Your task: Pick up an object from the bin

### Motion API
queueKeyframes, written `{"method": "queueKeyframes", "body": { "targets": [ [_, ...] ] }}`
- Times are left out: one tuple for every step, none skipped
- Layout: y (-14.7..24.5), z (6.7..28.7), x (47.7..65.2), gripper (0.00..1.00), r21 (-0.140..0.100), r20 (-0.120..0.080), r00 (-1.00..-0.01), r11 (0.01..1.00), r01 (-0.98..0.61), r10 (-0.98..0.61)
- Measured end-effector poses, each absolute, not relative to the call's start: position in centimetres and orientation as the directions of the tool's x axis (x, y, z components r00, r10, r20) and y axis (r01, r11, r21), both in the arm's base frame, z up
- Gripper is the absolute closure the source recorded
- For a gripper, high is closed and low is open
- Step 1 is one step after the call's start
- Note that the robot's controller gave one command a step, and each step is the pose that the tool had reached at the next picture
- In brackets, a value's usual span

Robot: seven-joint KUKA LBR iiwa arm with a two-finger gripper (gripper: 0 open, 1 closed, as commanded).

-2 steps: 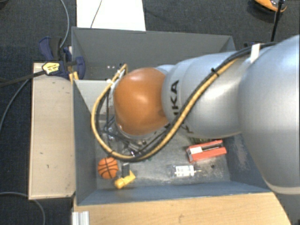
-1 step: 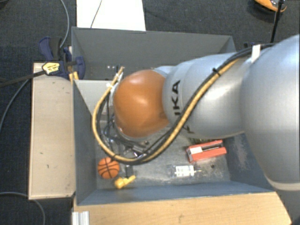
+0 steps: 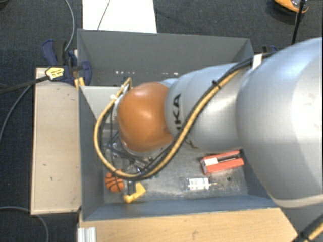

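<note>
My gripper [image 3: 124, 158] reaches down into the bin's front left part, and its body shows as dark metal just below the orange wrist cover. A small orange ball with black lines [image 3: 114, 183] lies directly in front of it, near the bin's front left corner. A yellow plastic piece [image 3: 134, 192] rests beside the ball, against the front wall. Both lie close below the gripper; I cannot tell whether it touches either.
A red-orange box-shaped thing with a white end [image 3: 222, 163] lies at the bin's right. A small white object [image 3: 198, 184] sits near the front wall. The arm and its orange cover hide much of the bin floor.
</note>
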State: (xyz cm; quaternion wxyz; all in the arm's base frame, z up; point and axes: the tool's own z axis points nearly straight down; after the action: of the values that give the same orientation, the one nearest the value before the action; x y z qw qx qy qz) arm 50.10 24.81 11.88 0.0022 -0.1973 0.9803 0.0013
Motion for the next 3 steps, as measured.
{"method": "queueKeyframes", "body": {
  "targets": [
    [25.4, 8.1, 49.9, 0.00, 0.001, -0.008, -0.903, 0.903, -0.430, -0.430],
    [25.4, 2.9, 50.8, 1.00, -0.008, 0.004, -0.911, 0.911, -0.412, -0.412],
    [25.3, 2.9, 50.8, 1.00, -0.007, -0.001, -0.908, 0.908, -0.420, -0.420]
  ]
}}
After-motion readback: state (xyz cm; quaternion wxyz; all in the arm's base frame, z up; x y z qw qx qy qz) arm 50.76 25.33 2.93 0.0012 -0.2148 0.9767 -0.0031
